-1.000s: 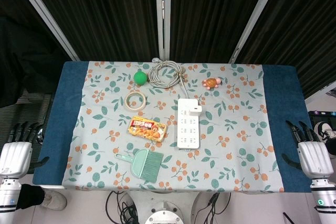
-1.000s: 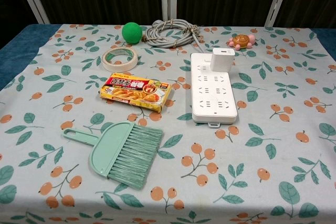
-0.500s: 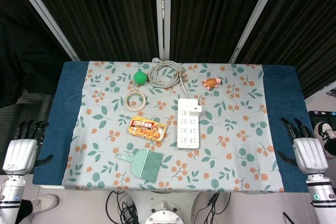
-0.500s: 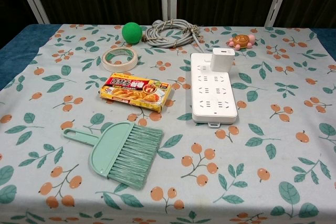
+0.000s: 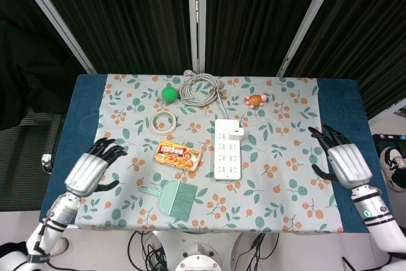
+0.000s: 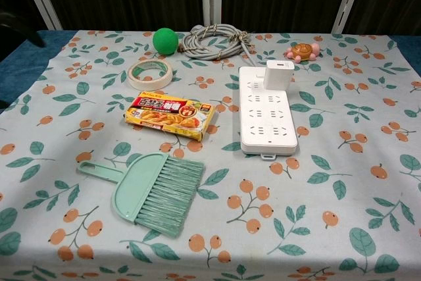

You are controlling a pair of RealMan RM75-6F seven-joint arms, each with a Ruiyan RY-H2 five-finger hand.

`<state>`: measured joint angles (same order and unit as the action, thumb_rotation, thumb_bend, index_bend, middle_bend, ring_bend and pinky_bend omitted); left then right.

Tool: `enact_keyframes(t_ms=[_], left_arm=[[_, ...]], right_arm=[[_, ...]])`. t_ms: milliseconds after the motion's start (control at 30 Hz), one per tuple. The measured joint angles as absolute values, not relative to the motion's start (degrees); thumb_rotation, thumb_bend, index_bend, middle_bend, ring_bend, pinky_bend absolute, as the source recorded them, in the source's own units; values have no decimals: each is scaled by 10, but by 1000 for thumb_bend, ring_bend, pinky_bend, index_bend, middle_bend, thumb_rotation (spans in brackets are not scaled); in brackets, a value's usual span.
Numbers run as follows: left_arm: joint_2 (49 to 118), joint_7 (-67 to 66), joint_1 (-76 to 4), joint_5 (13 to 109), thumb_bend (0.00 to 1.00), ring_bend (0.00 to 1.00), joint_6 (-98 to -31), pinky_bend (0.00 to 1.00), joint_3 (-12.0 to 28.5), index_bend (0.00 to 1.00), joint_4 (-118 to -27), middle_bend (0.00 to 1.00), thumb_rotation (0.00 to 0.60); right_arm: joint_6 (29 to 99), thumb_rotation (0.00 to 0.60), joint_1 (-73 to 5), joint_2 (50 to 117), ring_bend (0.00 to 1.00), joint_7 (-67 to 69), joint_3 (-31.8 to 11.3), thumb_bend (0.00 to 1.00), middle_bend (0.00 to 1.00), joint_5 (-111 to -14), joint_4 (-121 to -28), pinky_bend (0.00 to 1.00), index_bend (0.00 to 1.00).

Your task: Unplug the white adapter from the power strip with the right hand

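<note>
A white adapter stands plugged into the far right corner of the white power strip, which lies mid-table. My right hand hovers open over the table's right side, well right of the strip, fingers spread and holding nothing. Over the left side my left hand is also open and empty. In the chest view only dark fingertips show at the far left edge; the right hand is out of that frame.
The strip's grey cable lies coiled at the back. Around it are a green ball, a tape roll, a snack box, a green dustpan with brush and a turtle toy. A floral cloth covers the table.
Both hands have moved inward from beside the table over the cloth, the left one further. The adapter, strip and other objects have not moved.
</note>
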<state>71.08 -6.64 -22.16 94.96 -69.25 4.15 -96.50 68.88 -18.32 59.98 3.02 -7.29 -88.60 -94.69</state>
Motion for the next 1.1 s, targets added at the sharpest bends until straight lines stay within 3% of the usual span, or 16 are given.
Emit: enact_keyframes(t_ms=[233, 567, 867, 1100], left_arm=[[791, -44, -346, 1004, 194, 98, -591, 124, 55, 246, -935, 225, 600], [940, 28, -512, 1039, 195, 97, -486, 117, 74, 201, -779, 198, 600], [1037, 65, -585, 1025, 195, 98, -446, 159, 70, 187, -638, 198, 600], [1071, 82, -602, 1008, 191, 118, -456, 166, 47, 190, -597, 199, 600]], right_arm=[[579, 600, -274, 610, 61, 2, -106, 209, 218, -845, -968, 172, 18], [466, 600, -374, 658, 61, -56, -135, 210, 217, -736, -946, 181, 18], [402, 600, -433, 729, 61, -75, -129, 253, 218, -688, -863, 189, 18], [376, 600, -470, 781, 61, -78, -119, 254, 219, -687, -797, 195, 18]])
